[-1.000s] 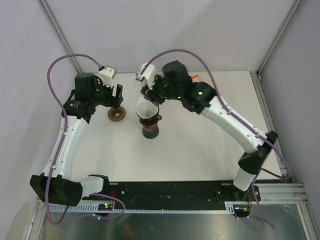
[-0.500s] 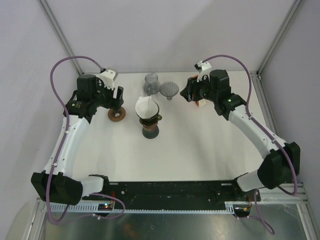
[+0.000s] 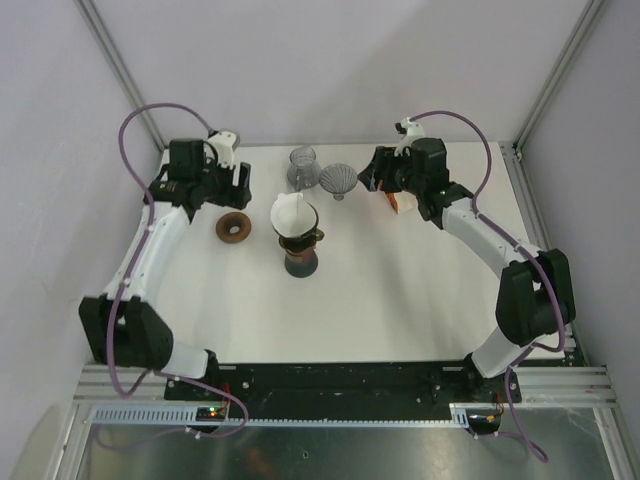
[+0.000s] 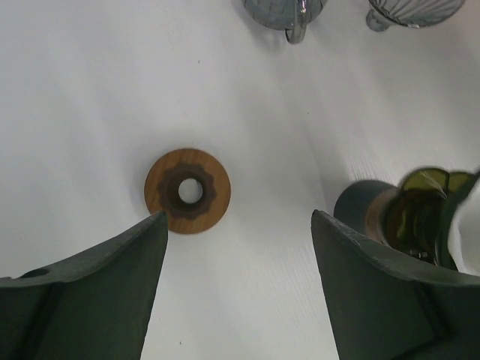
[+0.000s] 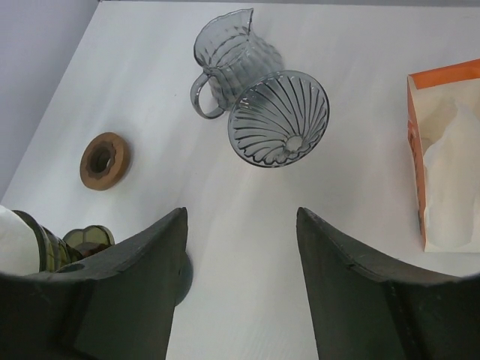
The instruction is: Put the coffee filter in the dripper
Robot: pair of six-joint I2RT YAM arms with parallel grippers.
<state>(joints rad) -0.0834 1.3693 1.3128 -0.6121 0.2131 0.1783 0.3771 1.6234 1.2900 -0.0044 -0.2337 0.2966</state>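
Observation:
A white paper coffee filter (image 3: 289, 212) sits upright in the greenish dripper (image 3: 306, 236) on a dark stand (image 3: 300, 263) at mid-table. In the left wrist view the dripper (image 4: 426, 210) and stand (image 4: 358, 204) show at the right edge. The filter's edge shows in the right wrist view (image 5: 15, 241). My left gripper (image 3: 236, 188) (image 4: 238, 219) is open and empty, hovering by a wooden ring (image 3: 234, 227) (image 4: 187, 191). My right gripper (image 3: 368, 183) (image 5: 241, 214) is open and empty, above the table near a ribbed glass dripper (image 3: 338, 180) (image 5: 279, 118).
A glass pitcher (image 3: 302, 166) (image 5: 225, 54) stands at the back, touching the glass dripper. An orange box of paper filters (image 3: 400, 201) (image 5: 446, 172) lies under my right wrist. The wooden ring also shows in the right wrist view (image 5: 104, 160). Frame posts rise at the back corners.
My right gripper let go of the filter, leaving it in the dripper, and swung away to the back right. My left gripper shifted back a little.

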